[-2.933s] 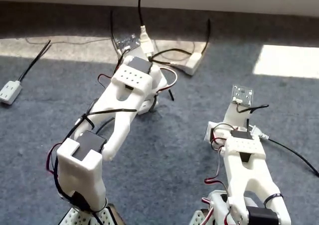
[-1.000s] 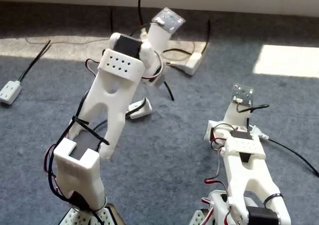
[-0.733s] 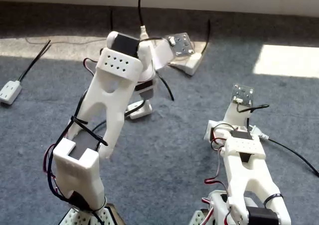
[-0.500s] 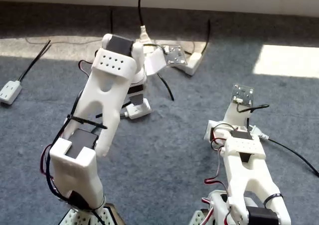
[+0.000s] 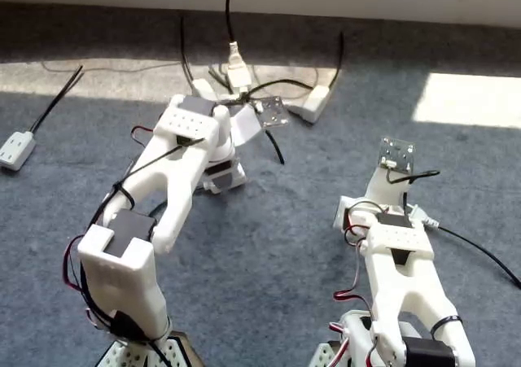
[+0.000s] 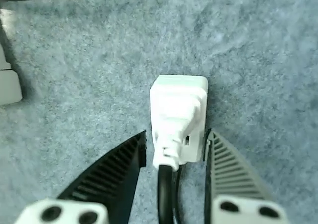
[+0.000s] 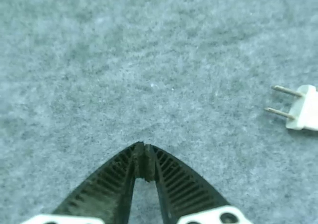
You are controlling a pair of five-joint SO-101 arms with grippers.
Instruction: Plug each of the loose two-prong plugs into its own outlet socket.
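A white plug point(image 6: 175, 139) with a black cable sits in a small white outlet socket point(image 6: 180, 90) on the grey carpet. My left gripper point(image 6: 175, 137) is open, with one finger on each side of that plug. From above, the same socket point(image 5: 228, 179) lies just under the left arm's wrist. My right gripper point(image 7: 144, 160) is shut with nothing in it, low over bare carpet. A loose white two-prong plug point(image 7: 299, 108) lies off to its side, prongs pointing towards the gripper's line. In the high view that plug point(image 5: 422, 217) lies beside the right arm, its cable running right.
Small white outlet sockets on black cables lie beyond the left gripper. Another small white outlet socket point(image 5: 16, 150) on a cable lies at the far left. A white block point(image 6: 9, 84) lies near the left gripper.
The left arm, raised one second ago with its wrist camera swung up, has come down and back over the plugged socket. The right arm has not moved.
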